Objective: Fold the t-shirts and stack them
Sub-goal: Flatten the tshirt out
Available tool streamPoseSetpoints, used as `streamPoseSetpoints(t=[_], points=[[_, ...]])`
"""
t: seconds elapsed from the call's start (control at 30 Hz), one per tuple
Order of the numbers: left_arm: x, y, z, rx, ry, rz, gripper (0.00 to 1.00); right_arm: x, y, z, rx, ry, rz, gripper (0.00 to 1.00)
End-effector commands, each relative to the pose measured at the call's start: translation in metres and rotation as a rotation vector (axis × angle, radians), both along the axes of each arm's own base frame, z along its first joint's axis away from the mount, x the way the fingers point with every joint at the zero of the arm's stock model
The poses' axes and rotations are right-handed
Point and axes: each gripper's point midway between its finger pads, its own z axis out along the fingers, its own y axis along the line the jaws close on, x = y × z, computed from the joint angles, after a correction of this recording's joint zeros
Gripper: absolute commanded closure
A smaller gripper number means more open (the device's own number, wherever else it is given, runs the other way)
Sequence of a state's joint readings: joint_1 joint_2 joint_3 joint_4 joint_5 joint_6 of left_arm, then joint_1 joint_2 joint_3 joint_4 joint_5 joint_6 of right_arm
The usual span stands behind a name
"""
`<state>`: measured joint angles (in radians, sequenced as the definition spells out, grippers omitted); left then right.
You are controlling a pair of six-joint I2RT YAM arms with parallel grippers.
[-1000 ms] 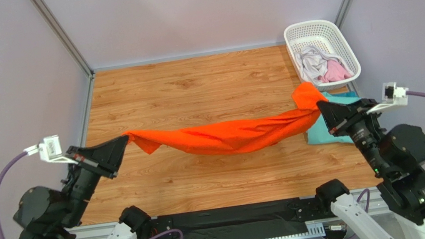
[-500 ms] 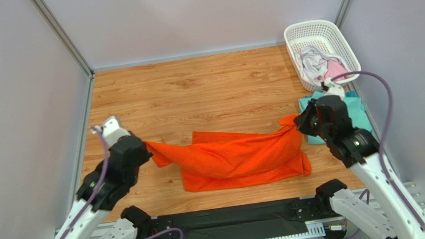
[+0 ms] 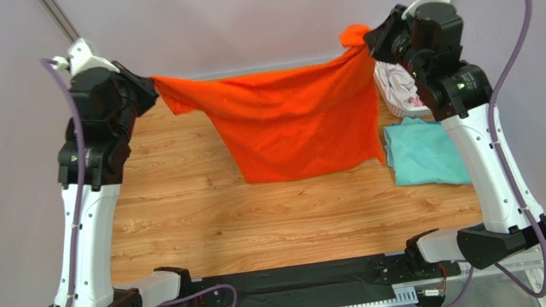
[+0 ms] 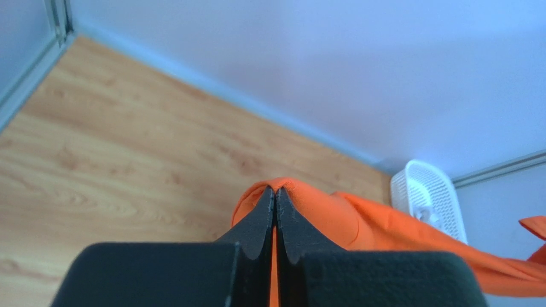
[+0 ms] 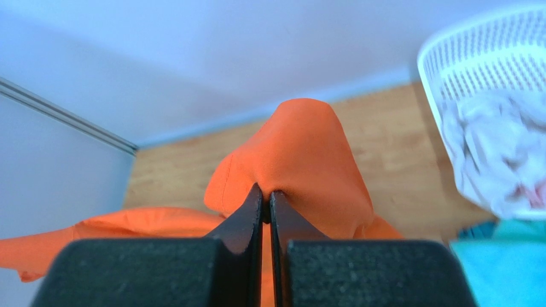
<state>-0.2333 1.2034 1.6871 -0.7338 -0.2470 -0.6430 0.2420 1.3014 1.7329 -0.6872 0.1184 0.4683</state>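
Note:
The bright orange t-shirt (image 3: 287, 119) hangs spread in the air between both raised arms, its lower edge above the wooden table. My left gripper (image 3: 148, 84) is shut on its left corner; the cloth (image 4: 333, 211) bulges round the pinched fingertips in the left wrist view. My right gripper (image 3: 369, 37) is shut on its right corner, where the cloth (image 5: 307, 153) bunches up. A folded teal t-shirt (image 3: 424, 153) lies flat at the right. Pale grey-white and pink t-shirts (image 3: 403, 93) lie in the basket, partly hidden by my right arm.
The white lattice basket (image 5: 487, 57) stands at the back right, next to the teal shirt. Grey walls close the table (image 3: 262, 220) at the back and sides. Both arms stretch high over the table's left and right sides.
Both grippers have risen high and moved toward the back wall, lifting the orange t-shirt off the table. It now hangs spread open instead of lying bunched on the wood.

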Motion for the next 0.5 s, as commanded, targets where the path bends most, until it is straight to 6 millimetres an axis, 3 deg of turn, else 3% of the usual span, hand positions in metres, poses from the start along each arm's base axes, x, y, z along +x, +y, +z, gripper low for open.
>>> streamPoseSetpoints(t=[0.0, 0.07, 0.13, 0.17, 0.23, 0.27, 0.3, 0.33, 0.37, 0.4, 0.43, 0.47], points=[[-0.024, 0.009, 0.060, 0.058, -0.114, -0.032, 1.00, -0.011, 0.007, 0.054, -0.002, -0.112, 0.084, 1.00], [-0.041, 0.017, 0.074, 0.063, -0.156, -0.014, 1.00, -0.019, 0.014, 0.062, 0.007, -0.131, 0.133, 1.00], [-0.052, 0.027, 0.064, 0.074, -0.139, 0.029, 1.00, -0.029, 0.015, 0.055, 0.007, -0.122, 0.153, 1.00], [-0.073, 0.039, 0.052, 0.072, -0.122, 0.073, 1.00, -0.036, 0.015, 0.041, 0.006, -0.096, 0.161, 1.00], [-0.073, 0.043, 0.021, 0.063, -0.053, 0.110, 1.00, -0.042, 0.015, 0.016, 0.000, -0.046, 0.171, 1.00], [-0.091, 0.048, 0.014, 0.052, -0.054, 0.121, 1.00, -0.052, 0.013, 0.010, 0.001, -0.041, 0.173, 1.00], [-0.091, 0.051, -0.022, 0.066, 0.021, 0.140, 1.00, -0.053, 0.013, -0.027, -0.008, 0.049, 0.174, 1.00], [-0.109, 0.057, -0.033, 0.036, 0.023, 0.166, 1.00, -0.058, 0.012, -0.043, -0.014, 0.089, 0.174, 1.00], [-0.112, 0.061, -0.075, 0.047, 0.114, 0.194, 1.00, -0.068, 0.011, -0.061, -0.026, 0.133, 0.180, 1.00], [-0.118, 0.067, -0.095, 0.042, 0.148, 0.236, 1.00, -0.072, 0.010, -0.079, -0.039, 0.176, 0.186, 1.00], [-0.126, 0.070, -0.106, 0.017, 0.140, 0.256, 1.00, -0.075, 0.009, -0.115, -0.062, 0.258, 0.191, 1.00], [-0.126, 0.070, -0.126, 0.019, 0.170, 0.266, 1.00, -0.077, 0.007, -0.130, -0.071, 0.290, 0.185, 1.00]])
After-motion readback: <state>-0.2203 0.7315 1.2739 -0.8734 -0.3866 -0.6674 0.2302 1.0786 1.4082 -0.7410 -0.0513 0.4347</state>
